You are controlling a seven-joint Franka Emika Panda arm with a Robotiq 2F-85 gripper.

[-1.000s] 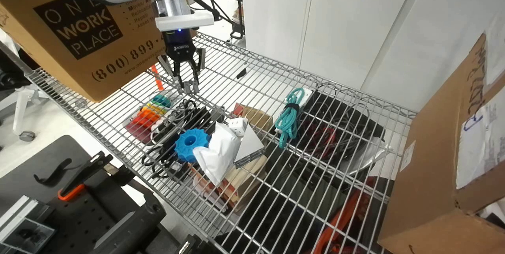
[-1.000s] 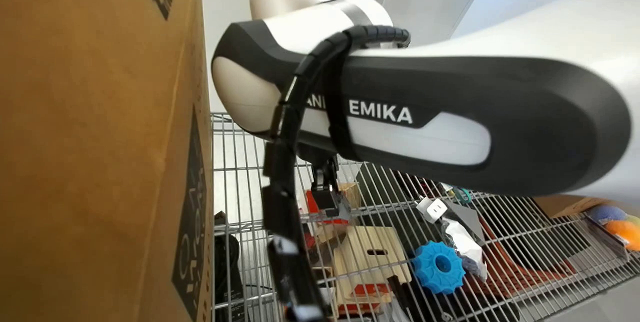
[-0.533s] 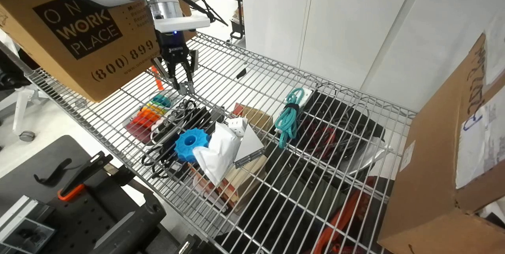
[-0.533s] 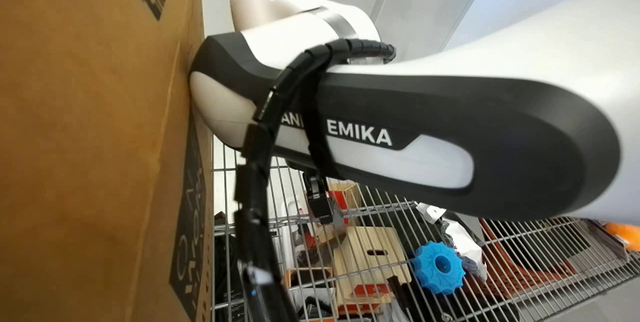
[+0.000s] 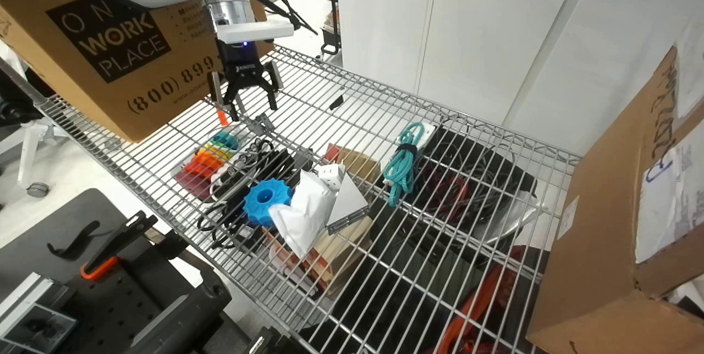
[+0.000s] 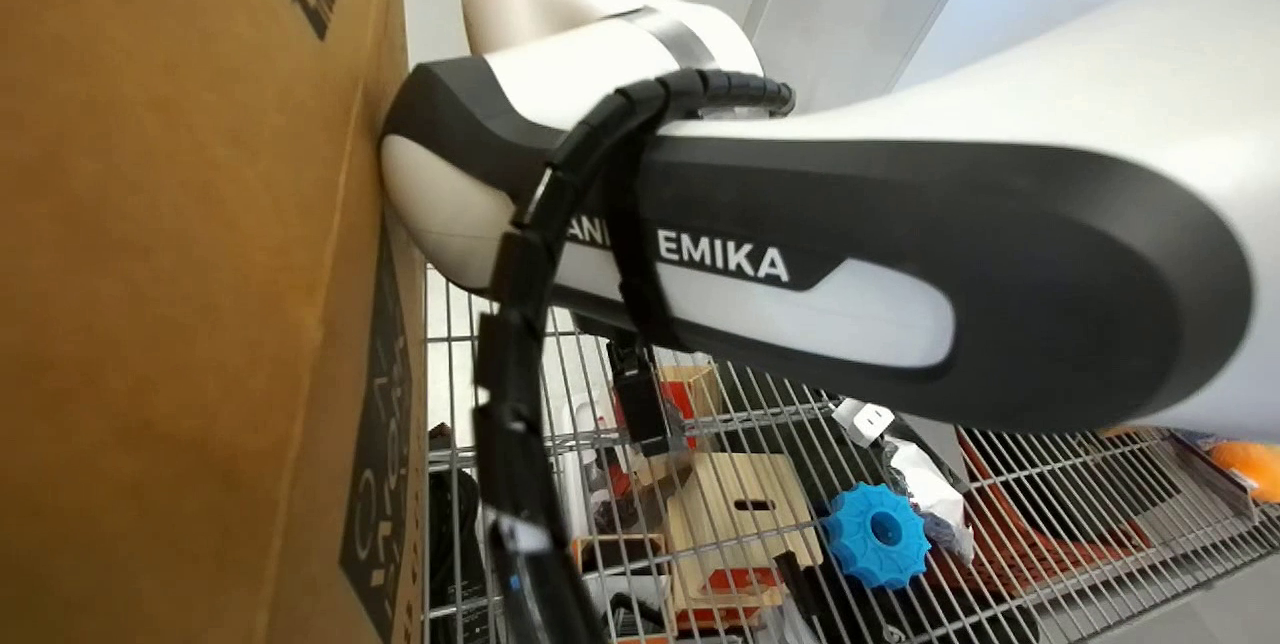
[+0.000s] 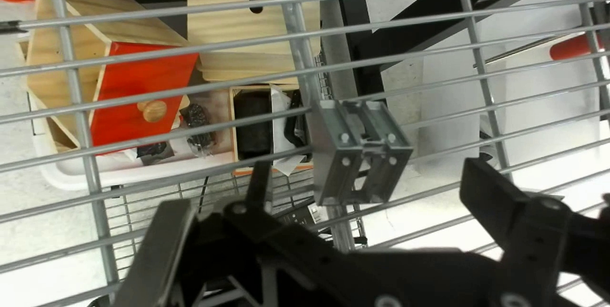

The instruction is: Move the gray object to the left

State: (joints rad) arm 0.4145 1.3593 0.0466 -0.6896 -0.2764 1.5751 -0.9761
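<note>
Only the wrist view resolves slots in the gray angle bracket [image 7: 352,147], crease left to right, long axis unclear; the gripper [image 5: 253,111] is spread.

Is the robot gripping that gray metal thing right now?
No, in the wrist view the fingers stand wide apart, with a visible gap on either side of the gray metal thing.

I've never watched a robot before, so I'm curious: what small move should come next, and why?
Probably lift the gripper straight up: its fingers now stand wide apart, while half a second ago they seemed closed on the gray object, which now appears to rest, released, on the wire shelf.
</note>
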